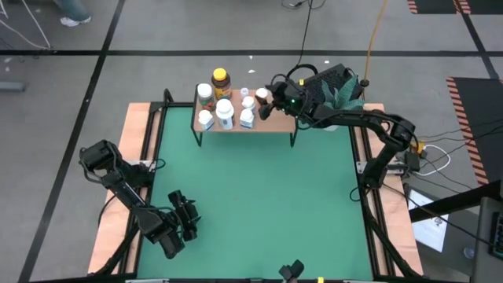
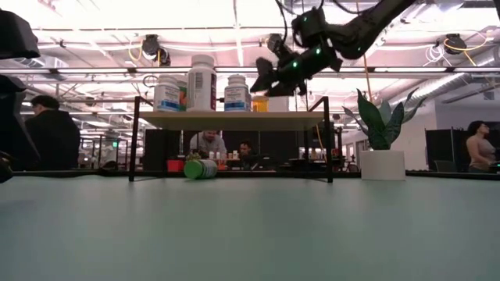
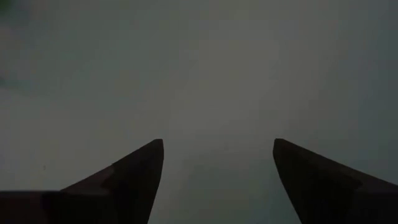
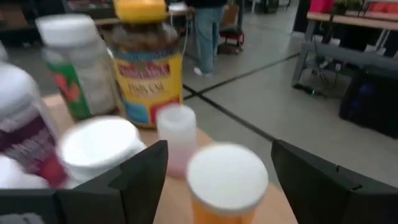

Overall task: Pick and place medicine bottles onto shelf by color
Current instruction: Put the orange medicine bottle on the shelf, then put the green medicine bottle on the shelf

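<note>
The shelf (image 1: 271, 122) stands at the far middle of the green mat and carries several medicine bottles: an amber one with a yellow lid (image 4: 144, 62), white ones (image 1: 225, 110), and a small orange one with a white lid (image 4: 227, 183). My right gripper (image 4: 219, 144) reaches in nearly level over the shelf's right part and is open. Its fingers stand on either side of the orange bottle, which rests upright on its base on the shelf top. A green bottle (image 2: 201, 168) lies on its side on the mat under the shelf. My left gripper (image 1: 185, 216) hangs open over the near-left mat, holding nothing.
A white pot with a green plant (image 2: 381, 164) stands just right of the shelf, beside my right arm. Wooden side boards (image 1: 141, 141) border the mat on the left and right. People show in the room beyond the table.
</note>
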`<state>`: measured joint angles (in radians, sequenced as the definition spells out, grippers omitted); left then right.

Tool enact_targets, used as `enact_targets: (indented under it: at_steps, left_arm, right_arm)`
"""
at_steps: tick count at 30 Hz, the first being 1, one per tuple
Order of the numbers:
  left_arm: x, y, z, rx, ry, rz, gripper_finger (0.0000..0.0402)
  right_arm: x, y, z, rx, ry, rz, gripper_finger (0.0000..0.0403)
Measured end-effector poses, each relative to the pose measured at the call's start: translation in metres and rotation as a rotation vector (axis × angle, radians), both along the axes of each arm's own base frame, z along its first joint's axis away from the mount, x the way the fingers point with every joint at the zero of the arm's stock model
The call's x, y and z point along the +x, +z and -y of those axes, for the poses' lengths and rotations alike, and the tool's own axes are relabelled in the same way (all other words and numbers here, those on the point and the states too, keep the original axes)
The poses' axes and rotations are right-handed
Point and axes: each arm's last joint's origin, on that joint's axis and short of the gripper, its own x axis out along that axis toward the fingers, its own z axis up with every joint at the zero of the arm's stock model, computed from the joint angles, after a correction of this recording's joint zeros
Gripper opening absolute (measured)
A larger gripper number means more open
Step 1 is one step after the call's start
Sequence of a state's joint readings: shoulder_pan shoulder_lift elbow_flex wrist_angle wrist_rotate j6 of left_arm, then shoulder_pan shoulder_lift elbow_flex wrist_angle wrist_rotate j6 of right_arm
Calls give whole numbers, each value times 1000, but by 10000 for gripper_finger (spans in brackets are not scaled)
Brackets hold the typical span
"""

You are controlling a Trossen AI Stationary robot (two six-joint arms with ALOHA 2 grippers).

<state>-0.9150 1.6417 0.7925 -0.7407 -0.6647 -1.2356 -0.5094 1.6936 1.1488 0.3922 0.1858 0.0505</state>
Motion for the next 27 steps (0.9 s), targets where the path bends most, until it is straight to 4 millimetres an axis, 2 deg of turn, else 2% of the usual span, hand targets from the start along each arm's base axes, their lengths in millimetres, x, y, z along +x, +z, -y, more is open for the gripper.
enact_targets:
  at_steps: [6,9,14,20,23,27]
  left_arm:
    - [1,1,-1,2,34,46,310]
    - [4,2,-3,49,76,208,310]
    - [15,-8,-14,116,117,509,304]
    - [34,-24,-50,198,221,587,306]
    - [46,-28,-75,227,330,615,307]
    - [63,-29,-106,153,510,689,308]
  right_arm:
    - [-9,34,-18,-70,-10,63,282]
    - [-15,54,-34,-104,23,99,282]
    - [-21,78,-74,-128,180,101,282]
    - [-31,105,-122,-207,319,150,281]
    - [-38,117,-138,-239,366,186,281]
    - [-45,124,-155,-236,418,201,281]
